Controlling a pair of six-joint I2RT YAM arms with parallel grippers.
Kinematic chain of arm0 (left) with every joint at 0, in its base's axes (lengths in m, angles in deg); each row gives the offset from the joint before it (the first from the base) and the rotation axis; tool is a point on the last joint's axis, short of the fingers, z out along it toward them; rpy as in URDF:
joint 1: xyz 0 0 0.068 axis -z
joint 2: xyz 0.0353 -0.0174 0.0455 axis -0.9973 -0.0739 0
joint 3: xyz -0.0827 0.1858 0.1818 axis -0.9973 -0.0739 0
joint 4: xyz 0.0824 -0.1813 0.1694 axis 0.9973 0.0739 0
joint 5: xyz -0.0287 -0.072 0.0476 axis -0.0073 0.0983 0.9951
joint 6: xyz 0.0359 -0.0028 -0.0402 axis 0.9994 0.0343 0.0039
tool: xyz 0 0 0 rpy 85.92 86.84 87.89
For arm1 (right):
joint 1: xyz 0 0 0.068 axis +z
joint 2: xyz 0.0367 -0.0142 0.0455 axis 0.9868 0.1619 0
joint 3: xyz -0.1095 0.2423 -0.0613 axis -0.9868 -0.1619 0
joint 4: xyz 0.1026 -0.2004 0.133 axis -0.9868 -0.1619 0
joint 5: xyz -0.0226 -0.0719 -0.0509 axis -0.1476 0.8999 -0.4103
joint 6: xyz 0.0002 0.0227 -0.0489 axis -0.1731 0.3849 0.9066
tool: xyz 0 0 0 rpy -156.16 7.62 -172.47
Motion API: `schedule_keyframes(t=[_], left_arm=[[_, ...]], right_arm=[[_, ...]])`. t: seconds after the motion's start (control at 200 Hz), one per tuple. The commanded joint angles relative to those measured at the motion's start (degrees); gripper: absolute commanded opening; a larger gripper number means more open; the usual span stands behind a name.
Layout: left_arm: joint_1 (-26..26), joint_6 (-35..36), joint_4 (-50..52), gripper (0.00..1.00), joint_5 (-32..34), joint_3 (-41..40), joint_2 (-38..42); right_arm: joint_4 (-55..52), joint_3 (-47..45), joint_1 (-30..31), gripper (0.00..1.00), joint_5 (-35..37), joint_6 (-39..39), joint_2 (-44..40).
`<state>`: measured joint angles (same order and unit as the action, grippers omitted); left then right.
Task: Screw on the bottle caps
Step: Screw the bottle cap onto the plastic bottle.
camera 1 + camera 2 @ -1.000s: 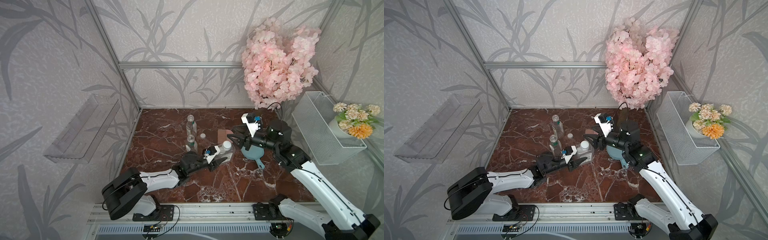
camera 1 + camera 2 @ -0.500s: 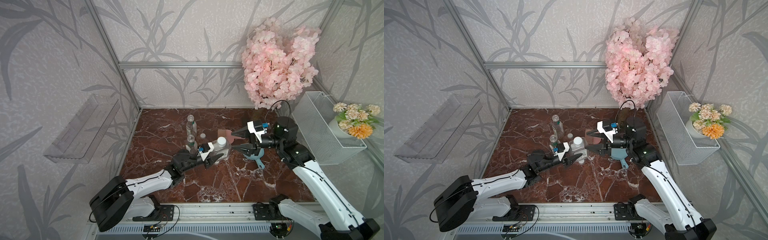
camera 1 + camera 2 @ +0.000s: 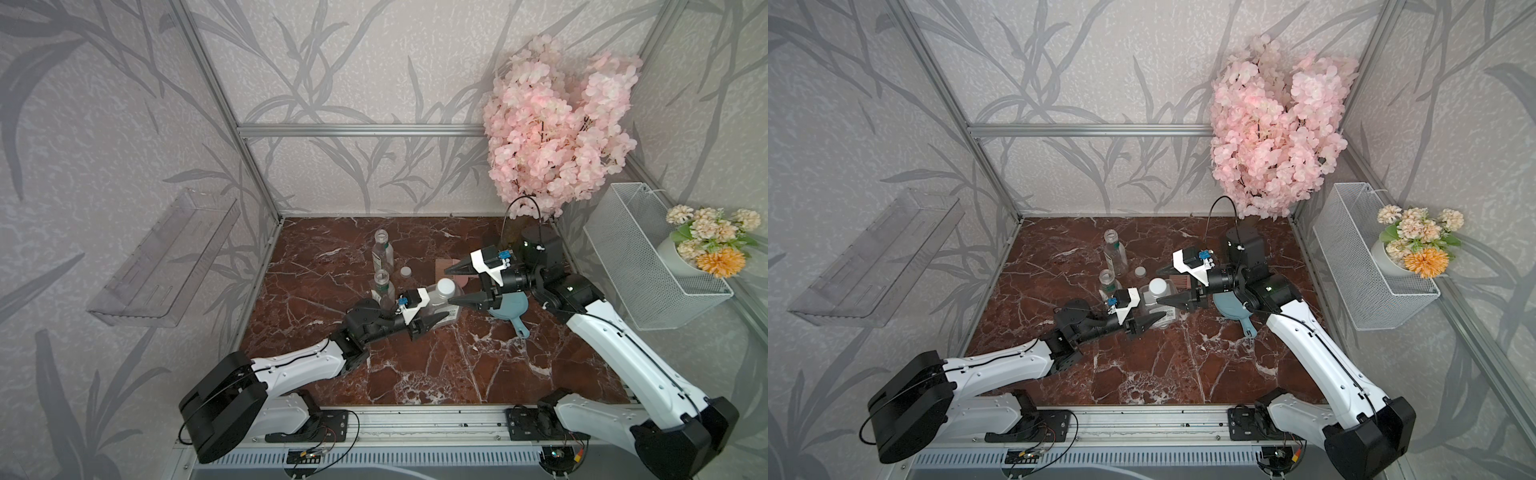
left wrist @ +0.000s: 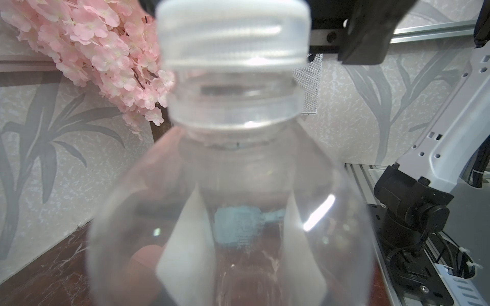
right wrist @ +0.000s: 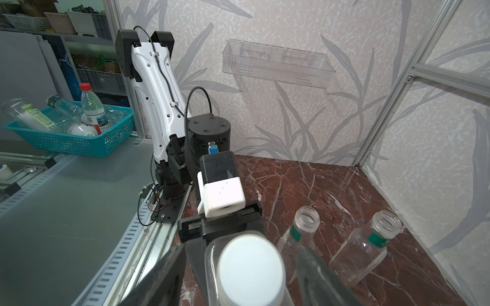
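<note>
left hand pinches bottle | right hand spread, cap between its fingers | best: close squarely, twist level

Grey leaf-patterned wallpaper wraps the booth, aluminium frame at the seams. Red-brown marble tabletop below. Clear shelf on one wall, white wire basket opposite, pink blossoms in the corner. Light is soft, even.

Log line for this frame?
left gripper: shut on squarish clear plastic bottle | right gripper: open, jaws flanking its round white cap | two round clear bottles: uncapped | loose white cap: on table
</note>
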<state>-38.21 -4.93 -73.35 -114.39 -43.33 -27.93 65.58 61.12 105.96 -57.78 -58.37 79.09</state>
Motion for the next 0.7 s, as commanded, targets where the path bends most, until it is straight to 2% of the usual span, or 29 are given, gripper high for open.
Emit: schedule_keyframes(t=[0.0,0.315,0.695], left_arm=[[-0.18,-0.54,-0.32,0.23,-0.92,0.36,0.16],[-0.17,-0.54,-0.16,0.23,-0.99,0.88,-0.70],[-0.17,-0.45,-0.05,0.23,-1.01,1.22,-1.40]], right_arm=[[-2.18,1.62,0.45,0.68,1.13,2.61,0.34],[-4.06,2.35,0.94,0.60,2.82,4.22,1.03],[-4.43,2.20,1.09,0.55,3.75,4.81,1.28]])
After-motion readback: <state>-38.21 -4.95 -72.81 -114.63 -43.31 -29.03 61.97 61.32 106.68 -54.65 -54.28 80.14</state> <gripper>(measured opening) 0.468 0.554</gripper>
